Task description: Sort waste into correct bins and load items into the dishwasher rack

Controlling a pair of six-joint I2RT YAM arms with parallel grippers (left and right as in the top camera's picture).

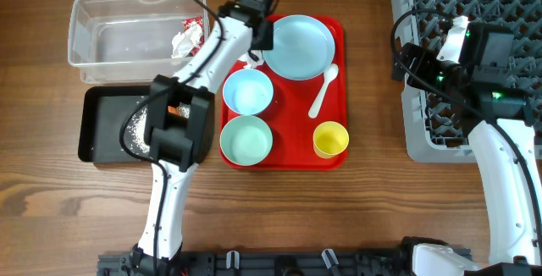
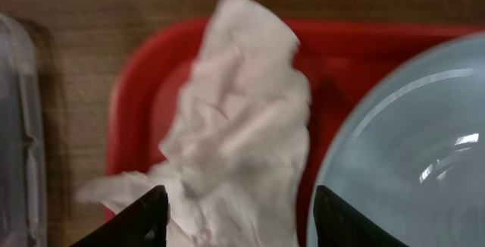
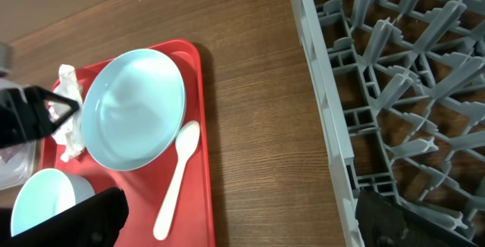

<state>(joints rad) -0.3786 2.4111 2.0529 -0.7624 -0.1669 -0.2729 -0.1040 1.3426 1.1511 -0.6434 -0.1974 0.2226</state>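
Left pincer [image 2: 239,228] is half closed and not yet pinching the tissue [image 2: 235,118]. The tissue fills the gap, with both fingers [image 2: 148,217] still open around it. The left wrist view shows this best; overhead, my left arm [image 1: 203,64] covers most of it. The tissue is at the red tray [image 2: 136,73] corner, between the plate [image 2: 409,148] rim and the tub [image 2: 19,126] wall, so it's a tight slot.

Right pincer [image 3: 242,217] is released, jaws wide with nothing between them. It's over bare counter [image 3: 250,88] between the red tray and the rack [image 3: 394,88], and that strip is open. The spoon [image 3: 176,175] lies just beside the plate, near the tray edge.

Overhead only:
- Wrapper [image 1: 188,37] is in the tub.
- Grains [image 1: 134,128] are in the black tray [image 1: 97,136].
- Blue bowl [image 1: 247,91], mint bowl [image 1: 246,139] and cup [image 1: 330,139] are on the red tray, close together.
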